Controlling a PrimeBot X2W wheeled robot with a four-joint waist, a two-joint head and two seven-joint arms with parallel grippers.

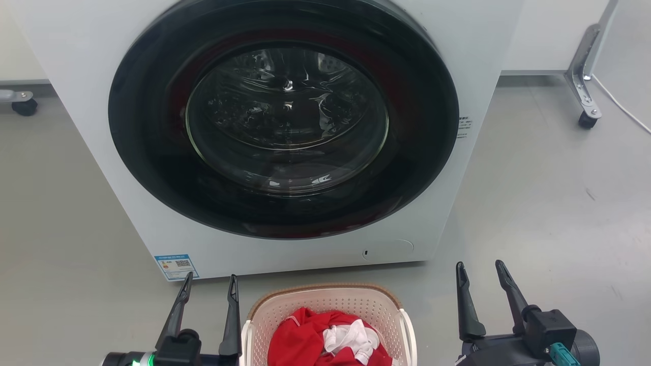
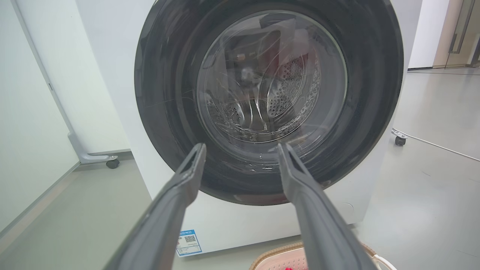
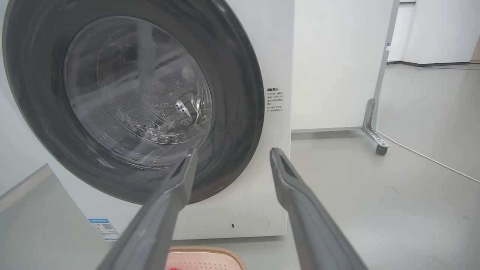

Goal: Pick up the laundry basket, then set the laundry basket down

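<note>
The laundry basket (image 1: 321, 287) is sitting on the floor (image 1: 534, 203) right in front of the washing machine (image 1: 76, 76). It is lying btwn the two arms, low in the head view, w/ its near part running off the bottom edge. Red and white clothes (image 1: 305, 335) are lying inside it.

The left gripper (image 1: 211, 276) is hanging wide open and holding nothing. Its inner finger is standing just beside the basket's left handle (image 1: 245, 335); touching or not, can't tell. The right gripper (image 1: 479, 264) is also gaping wide and empty, but it is sitting well apart from the right handle (image 1: 410, 330), w/ bare floor btwn them. So the left arm is looking the nearer one.

Both are pointing fwd at the washing machine. In the wrist views the brown rim (image 2: 277, 250) is peeking in at the bottom, on each arm's inner side, so the basket is prob. lying inward and below both. Judging by this, the pickup is not yet begun: each gripper is needing to go inward and down to its handle, the right one further. Long axis: can't tell, the basket is being cut off.
</note>
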